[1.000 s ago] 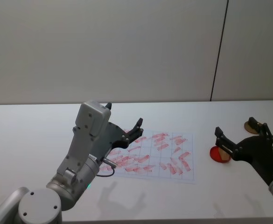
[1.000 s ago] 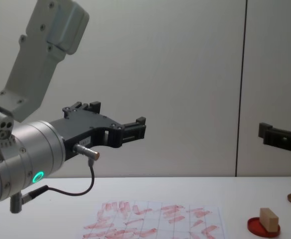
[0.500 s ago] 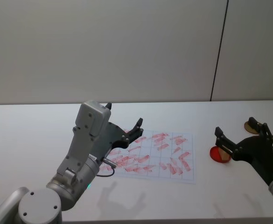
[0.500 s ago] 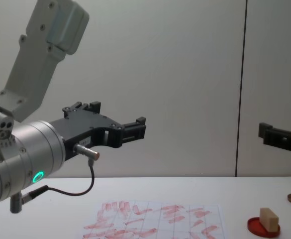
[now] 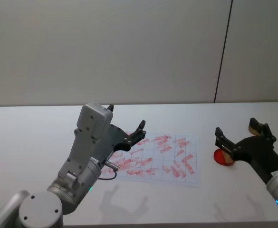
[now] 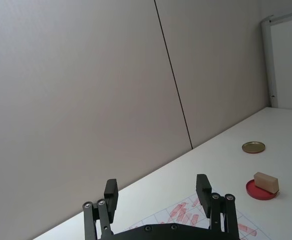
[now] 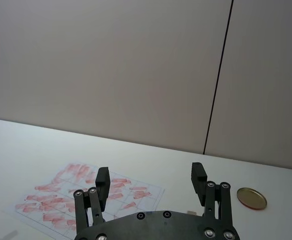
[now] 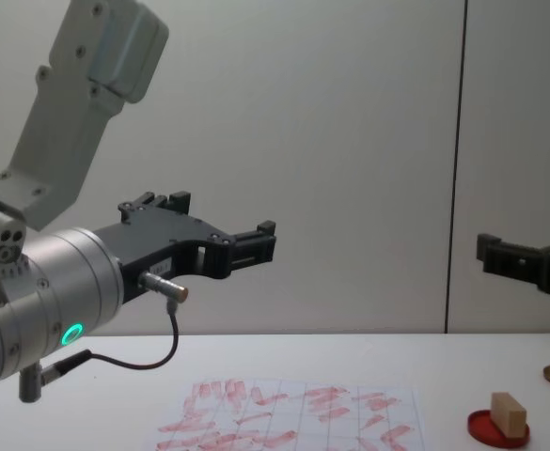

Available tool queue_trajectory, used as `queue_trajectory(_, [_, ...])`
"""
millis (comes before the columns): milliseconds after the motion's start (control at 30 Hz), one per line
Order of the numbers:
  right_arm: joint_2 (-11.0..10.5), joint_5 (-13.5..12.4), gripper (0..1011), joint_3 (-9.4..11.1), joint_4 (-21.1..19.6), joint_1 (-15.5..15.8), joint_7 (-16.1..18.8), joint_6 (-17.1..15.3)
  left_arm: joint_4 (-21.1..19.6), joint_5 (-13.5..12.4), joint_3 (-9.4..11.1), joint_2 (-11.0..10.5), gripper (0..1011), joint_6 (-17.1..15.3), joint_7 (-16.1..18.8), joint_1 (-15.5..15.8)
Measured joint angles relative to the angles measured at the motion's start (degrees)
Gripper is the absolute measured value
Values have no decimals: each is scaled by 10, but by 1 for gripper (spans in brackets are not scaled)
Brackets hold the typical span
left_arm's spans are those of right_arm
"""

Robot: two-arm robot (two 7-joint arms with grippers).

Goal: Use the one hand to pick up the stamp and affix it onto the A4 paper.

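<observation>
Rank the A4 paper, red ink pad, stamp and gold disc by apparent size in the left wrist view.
1. A4 paper, largest, though the left gripper hides part of it.
2. The red ink pad.
3. The stamp and gold disc look about alike; the disc lies farther from the camera, so I won't rank them.

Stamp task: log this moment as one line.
right hand: open, raised above stamp | stamp: on red ink pad, ungripped | A4 paper: flat, covered in red prints | left hand: open, idle, raised by paper
</observation>
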State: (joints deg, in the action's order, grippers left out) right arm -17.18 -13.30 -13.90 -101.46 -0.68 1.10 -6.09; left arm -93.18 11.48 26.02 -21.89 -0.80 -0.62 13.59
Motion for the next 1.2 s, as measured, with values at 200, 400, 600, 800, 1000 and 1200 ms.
queue_trajectory(200, [12, 20, 1001, -2, 13, -16, -15, -27, 0, 0, 0, 0, 993, 0, 0, 0])
queue_trajectory(400, [27, 35, 1001, -3, 38, -41, -28, -53, 0, 0, 0, 0, 993, 0, 0, 0])
queue_trajectory(600, [43, 44, 1001, 0, 74, -74, -36, -77, 0, 0, 0, 0, 993, 0, 0, 0])
queue_trajectory(800, [57, 47, 1001, 4, 113, -106, -38, -94, 0, 0, 0, 0, 993, 0, 0, 0])
queue_trajectory(1000, [68, 47, 1001, 8, 151, -135, -38, -109, 0, 0, 0, 0, 993, 0, 0, 0])
queue_trajectory(1200, [78, 46, 1001, 12, 192, -162, -38, -121, 0, 0, 0, 0, 993, 0, 0, 0])
